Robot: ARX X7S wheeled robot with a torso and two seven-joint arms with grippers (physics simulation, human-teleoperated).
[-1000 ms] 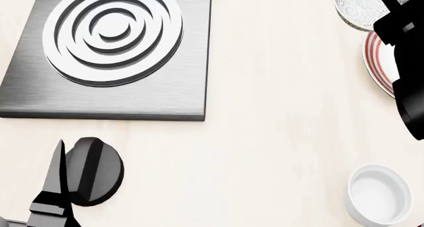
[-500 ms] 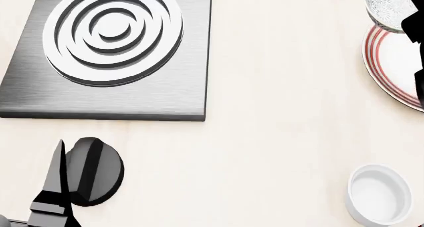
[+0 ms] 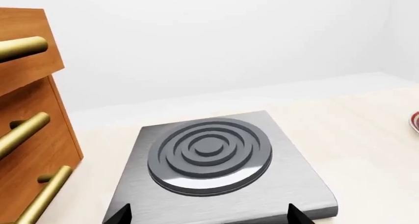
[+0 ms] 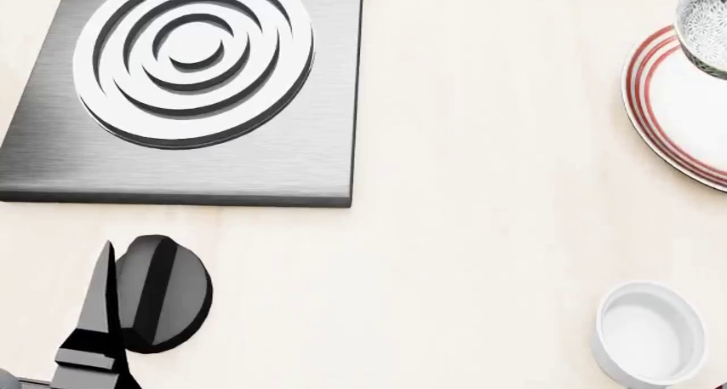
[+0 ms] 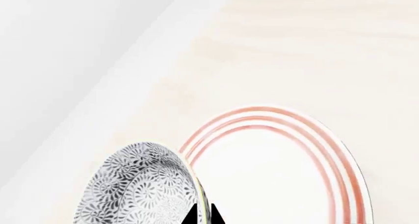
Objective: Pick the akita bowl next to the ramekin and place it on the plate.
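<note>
The akita bowl, grey-and-white speckled, shows at the head view's top right edge, overlapping the far rim of the red-ringed plate. In the right wrist view my right gripper is shut on the bowl's rim, one fingertip on each side of the wall, with the plate just beside it. The plain white ramekin stands alone at the near right. My left gripper is open and holds nothing; it shows at the head view's bottom left. The right arm is outside the head view.
A brushed-steel burner slab with concentric rings lies at the far left, in front of my left gripper. Wooden drawers with brass handles stand beside it. A white wall runs behind the counter.
The bowl has travelled right along the head view's top edge, over the plate's far rim. The right arm has slid out of that view, uncovering the plate. The left arm is still.
</note>
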